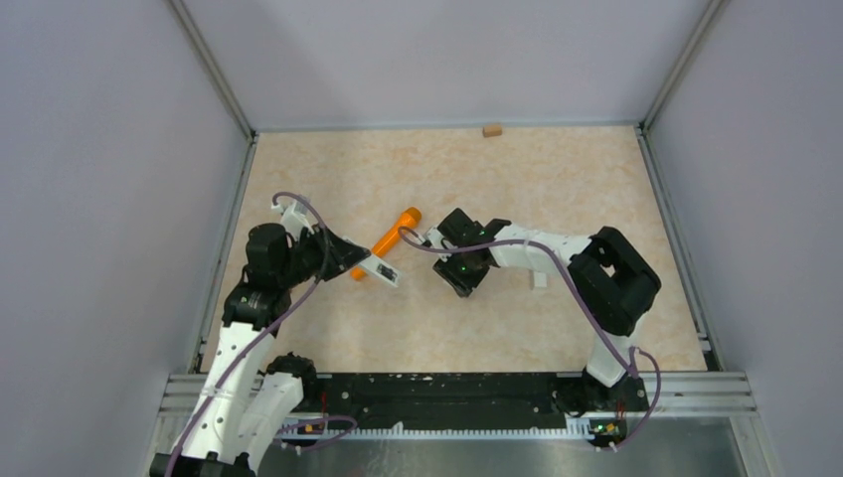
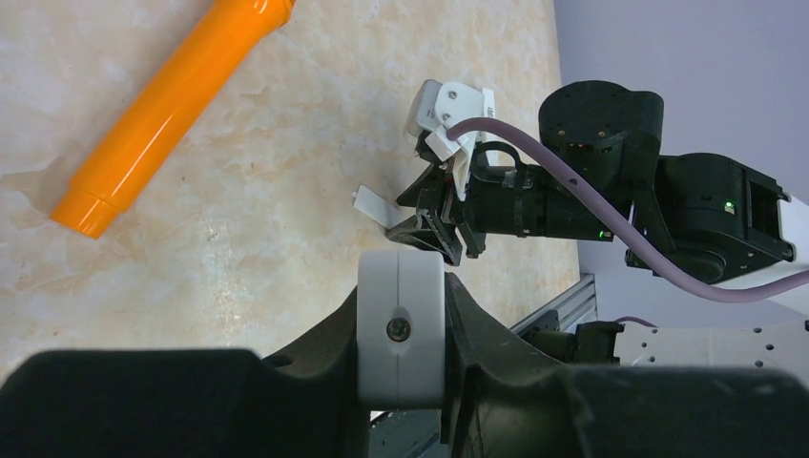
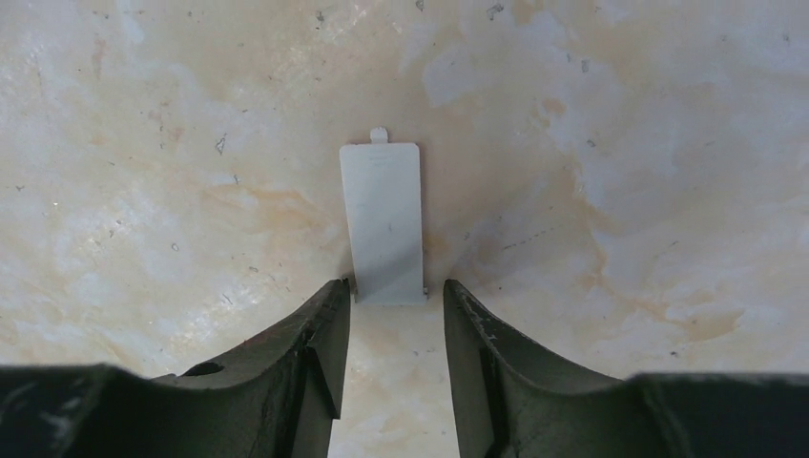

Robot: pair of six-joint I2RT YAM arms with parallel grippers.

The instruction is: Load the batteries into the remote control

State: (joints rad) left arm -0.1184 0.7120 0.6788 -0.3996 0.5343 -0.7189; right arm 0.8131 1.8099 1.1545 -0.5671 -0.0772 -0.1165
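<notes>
so the battery cover (image 3: 382, 224) sits dead ahead of the right gripper (image 3: 396, 288), long axis pointing straight away, near end between its spread, empty fingers, while the left gripper (image 2: 401, 286) clamps the remote (image 2: 401, 343).

Readable text: none in any of the three views.
Remote control (image 1: 379, 269): white body, no print legible from above.
White cover plate (image 3: 383, 221): faint marks near its tabbed end, too small to read.
Orange tube (image 2: 162, 105): plain glossy surface with no lettering on the side that shows.
Right arm housing (image 2: 711, 215): two small green lights, no label legible.
</notes>
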